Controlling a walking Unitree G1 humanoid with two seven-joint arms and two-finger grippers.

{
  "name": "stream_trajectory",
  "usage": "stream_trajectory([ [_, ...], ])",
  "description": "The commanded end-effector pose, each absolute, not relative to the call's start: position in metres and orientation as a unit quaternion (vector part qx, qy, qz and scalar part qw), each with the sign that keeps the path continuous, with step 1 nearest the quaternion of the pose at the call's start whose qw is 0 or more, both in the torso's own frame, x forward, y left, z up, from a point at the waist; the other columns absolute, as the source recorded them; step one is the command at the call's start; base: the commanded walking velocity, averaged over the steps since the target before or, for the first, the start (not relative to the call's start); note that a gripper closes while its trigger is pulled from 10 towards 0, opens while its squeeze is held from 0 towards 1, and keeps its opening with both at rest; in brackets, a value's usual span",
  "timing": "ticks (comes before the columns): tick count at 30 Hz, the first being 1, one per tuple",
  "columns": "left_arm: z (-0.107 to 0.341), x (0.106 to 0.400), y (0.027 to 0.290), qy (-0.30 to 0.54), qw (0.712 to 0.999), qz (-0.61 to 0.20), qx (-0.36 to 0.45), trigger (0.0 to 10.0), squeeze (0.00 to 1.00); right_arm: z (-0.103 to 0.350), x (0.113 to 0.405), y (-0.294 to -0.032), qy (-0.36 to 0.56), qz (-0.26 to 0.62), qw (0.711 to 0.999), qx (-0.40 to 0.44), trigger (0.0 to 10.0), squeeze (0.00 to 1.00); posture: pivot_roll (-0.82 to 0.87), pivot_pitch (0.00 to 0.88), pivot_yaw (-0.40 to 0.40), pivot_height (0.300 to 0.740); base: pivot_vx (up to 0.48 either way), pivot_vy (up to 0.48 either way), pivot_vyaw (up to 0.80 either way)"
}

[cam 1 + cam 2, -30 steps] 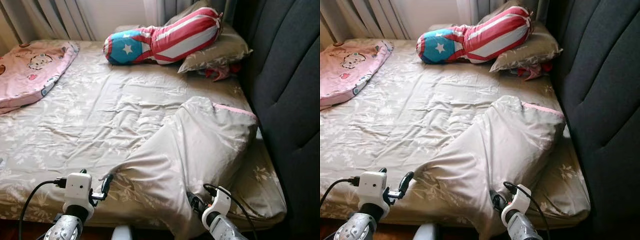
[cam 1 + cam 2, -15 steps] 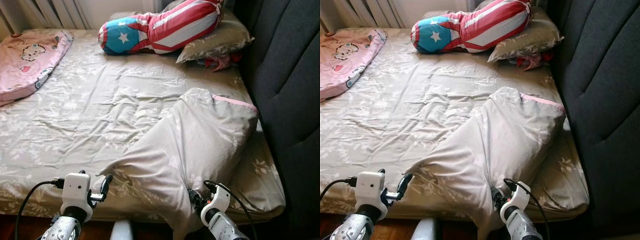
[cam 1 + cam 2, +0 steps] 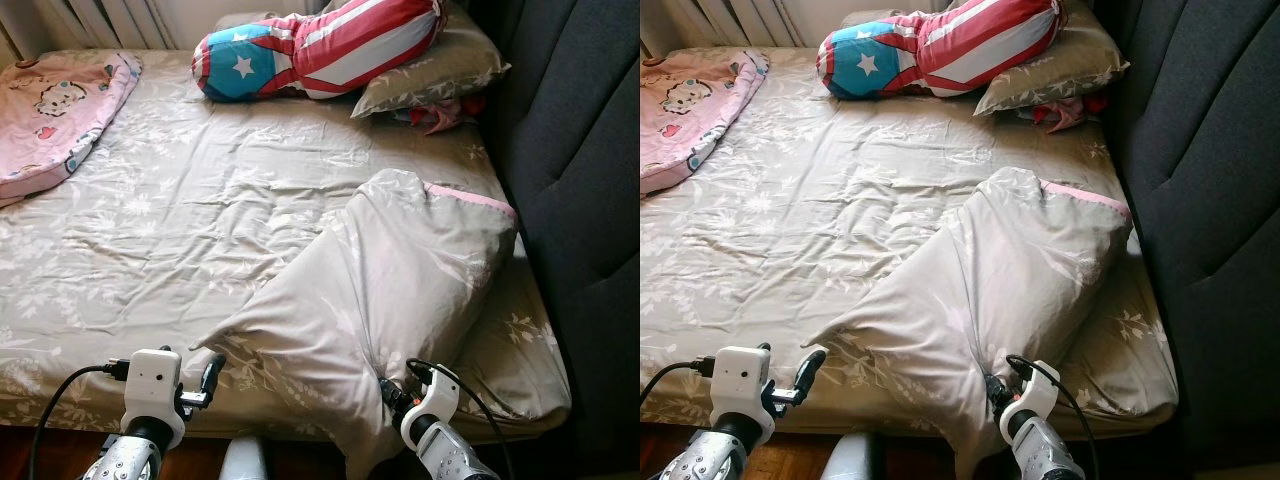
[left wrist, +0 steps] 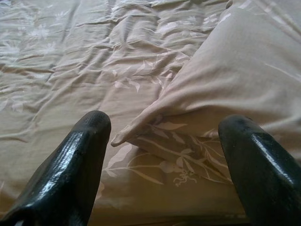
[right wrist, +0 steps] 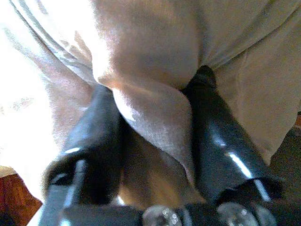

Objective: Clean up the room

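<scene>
A beige pillow (image 3: 400, 270) in a loose floral pillowcase lies slanted on the near right part of the bed, a pink edge showing at its far corner. My right gripper (image 5: 153, 125) is shut on a fold of the pillowcase (image 5: 155, 113) at the bed's front edge, where the cloth hangs over. My left gripper (image 4: 162, 141) stands open just before the bed's front edge, with the pillowcase's pointed corner (image 4: 120, 137) lying on the sheet beyond its fingertips. A flag-patterned bolster (image 3: 320, 50) rests on another pillow (image 3: 430, 80) at the head.
The bed sheet (image 3: 160, 220) is rumpled and floral. A pink blanket (image 3: 50, 110) lies at the far left. A small red item (image 3: 440, 115) sits beside the far pillow. A dark padded headboard (image 3: 580, 200) runs along the right. Wooden floor shows below the mattress.
The camera has shifted slightly, so the whole bed sits a little differently in the picture. Both grippers keep their places, the right one still holding the pillowcase.
</scene>
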State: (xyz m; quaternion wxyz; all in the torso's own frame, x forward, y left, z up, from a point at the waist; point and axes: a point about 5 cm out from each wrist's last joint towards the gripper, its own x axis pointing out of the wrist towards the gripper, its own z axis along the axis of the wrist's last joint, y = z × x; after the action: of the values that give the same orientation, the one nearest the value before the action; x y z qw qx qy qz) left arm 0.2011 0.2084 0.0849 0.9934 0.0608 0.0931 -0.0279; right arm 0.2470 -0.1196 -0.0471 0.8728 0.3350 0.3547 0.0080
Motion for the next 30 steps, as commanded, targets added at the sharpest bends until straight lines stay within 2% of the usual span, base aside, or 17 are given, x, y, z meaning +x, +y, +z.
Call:
stream_trajectory([
  [1,0.085,0.2,0.208,0.095,0.993,-0.028,0.063,10.0,0.0,-0.064,0.221,-0.103,0.415,0.015,0.845,0.338,0.0,0.0,0.24,0.207,0.026,0.65,0.0,0.0,0.0],
  [21,0.07,0.224,0.198,0.091,0.995,-0.022,0.047,10.0,0.0,-0.062,0.224,-0.113,0.398,0.014,0.856,0.329,0.0,0.0,0.17,0.112,-0.012,0.65,0.0,0.0,0.0],
  [30,0.049,0.234,0.195,0.108,0.994,-0.012,0.031,10.0,0.0,-0.06,0.228,-0.121,0.378,0.012,0.869,0.318,0.0,0.0,0.11,0.057,-0.032,0.65,0.0,0.0,0.0],
])
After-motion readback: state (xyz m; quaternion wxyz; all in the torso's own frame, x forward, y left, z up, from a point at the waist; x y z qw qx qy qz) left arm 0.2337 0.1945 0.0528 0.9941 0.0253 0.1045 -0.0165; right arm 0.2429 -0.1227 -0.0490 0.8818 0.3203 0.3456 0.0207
